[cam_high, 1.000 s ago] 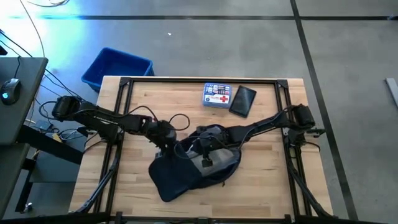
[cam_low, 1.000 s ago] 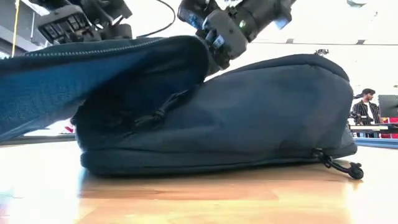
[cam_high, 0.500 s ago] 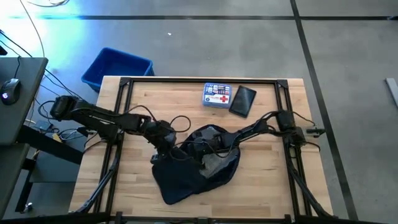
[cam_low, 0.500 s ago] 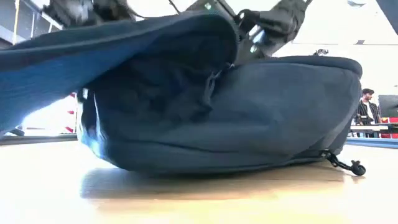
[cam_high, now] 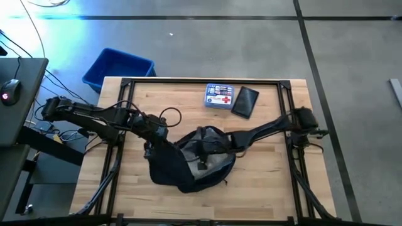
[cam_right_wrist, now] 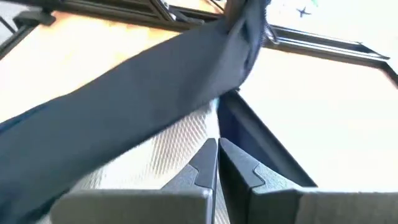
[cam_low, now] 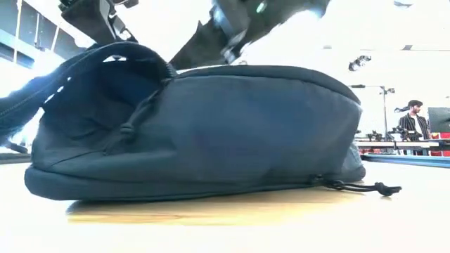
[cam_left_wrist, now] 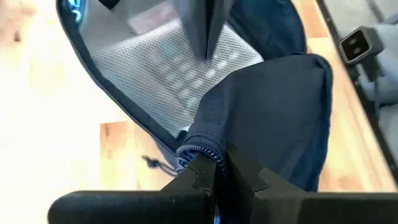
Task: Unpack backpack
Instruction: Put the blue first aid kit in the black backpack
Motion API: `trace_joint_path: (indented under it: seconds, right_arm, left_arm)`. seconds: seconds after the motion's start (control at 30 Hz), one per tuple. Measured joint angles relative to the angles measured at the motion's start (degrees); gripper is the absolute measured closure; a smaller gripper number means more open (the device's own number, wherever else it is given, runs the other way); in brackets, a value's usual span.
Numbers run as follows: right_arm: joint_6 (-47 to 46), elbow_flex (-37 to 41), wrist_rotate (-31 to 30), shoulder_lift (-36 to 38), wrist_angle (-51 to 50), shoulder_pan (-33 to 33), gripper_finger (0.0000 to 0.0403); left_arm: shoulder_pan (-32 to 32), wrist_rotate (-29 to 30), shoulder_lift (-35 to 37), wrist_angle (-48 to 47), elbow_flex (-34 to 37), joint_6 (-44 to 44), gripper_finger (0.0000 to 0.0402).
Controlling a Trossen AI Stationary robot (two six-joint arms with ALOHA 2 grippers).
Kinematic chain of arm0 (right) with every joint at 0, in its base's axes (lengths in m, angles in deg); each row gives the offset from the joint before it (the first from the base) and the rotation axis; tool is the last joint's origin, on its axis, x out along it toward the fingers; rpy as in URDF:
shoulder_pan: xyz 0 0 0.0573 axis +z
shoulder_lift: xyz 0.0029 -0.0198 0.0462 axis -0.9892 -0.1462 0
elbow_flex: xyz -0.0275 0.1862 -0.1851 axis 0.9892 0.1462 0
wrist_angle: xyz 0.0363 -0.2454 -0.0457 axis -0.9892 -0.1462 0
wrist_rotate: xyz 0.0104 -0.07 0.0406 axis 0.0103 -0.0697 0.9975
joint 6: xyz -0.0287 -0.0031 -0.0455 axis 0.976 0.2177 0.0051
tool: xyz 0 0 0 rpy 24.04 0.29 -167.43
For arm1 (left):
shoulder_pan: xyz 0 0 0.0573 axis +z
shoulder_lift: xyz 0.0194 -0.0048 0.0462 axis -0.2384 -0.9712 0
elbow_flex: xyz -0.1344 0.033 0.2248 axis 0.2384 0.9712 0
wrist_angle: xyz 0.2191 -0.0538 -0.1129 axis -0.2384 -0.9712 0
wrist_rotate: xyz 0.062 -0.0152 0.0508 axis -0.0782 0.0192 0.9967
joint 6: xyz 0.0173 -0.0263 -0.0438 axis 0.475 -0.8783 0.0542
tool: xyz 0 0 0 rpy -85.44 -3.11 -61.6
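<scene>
At the lower centre of the high view the backpack (cam_high: pixel 191 164) lies on the wooden table (cam_high: pixel 276 182), soft navy fabric gaping over pale mesh lining. The left gripper (cam_left_wrist: pixel 219 167), reaching in from the left, is clamped on its zippered flap edge. The right gripper (cam_right_wrist: pixel 217 149), fingers pressed together, pokes into the opening from the right.

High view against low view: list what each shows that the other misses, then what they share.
Only the high view shows the blue bin beyond the table, the first-aid box, the black pouch and the backpack's grey lining. Only the low view shows a person in the room behind and the zipper pull cord lying on the wood. Both show the backpack with the left gripper and right gripper at its opening.
</scene>
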Motion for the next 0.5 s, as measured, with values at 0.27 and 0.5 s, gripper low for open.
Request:
trace_joint_path:
  seconds: [0.27,0.5]
  right_arm:
    - [1.1,0.1,-9.0,17.8,-29.4,-6.1,0.0370]
    - [-2.4,0.1,-3.0,25.7,-46.6,-23.6,0.0267]
  left_arm:
    - [0.1,3.0,0.0,-0.9,0.0,1.8,0.0401]
    - [0.1,3.1,0.0,-1.1,0.0,-0.7,0.0385]
